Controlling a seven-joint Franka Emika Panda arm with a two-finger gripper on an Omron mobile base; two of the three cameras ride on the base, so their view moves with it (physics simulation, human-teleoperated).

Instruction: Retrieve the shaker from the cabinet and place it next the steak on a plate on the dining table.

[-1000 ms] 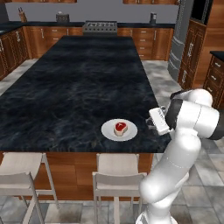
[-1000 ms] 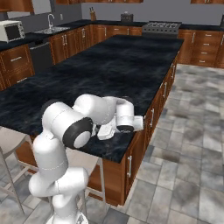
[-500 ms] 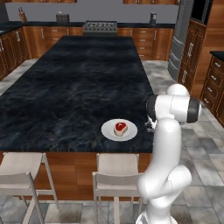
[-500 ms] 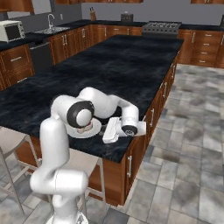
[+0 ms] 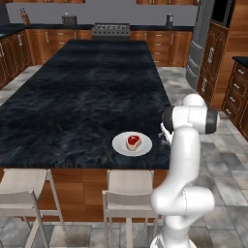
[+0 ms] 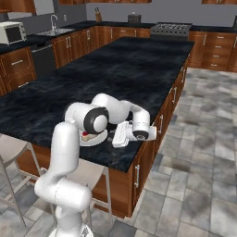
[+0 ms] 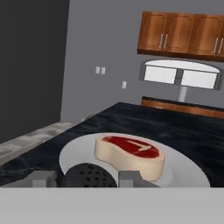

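Near the dining table's (image 5: 82, 97) short edge closest to the stools, a white plate (image 5: 121, 145) holds the steak (image 5: 133, 142). The gripper (image 7: 91, 178) lies low at the plate's rim, fingers (image 7: 131, 178) closed narrowly around the black shaker (image 7: 89, 176), whose perforated top faces the camera. From the gripper, the steak sits just ahead and slightly right, very near, its long axis running across the hand view. Bare plate shows beside the shaker, likely room to set it down.
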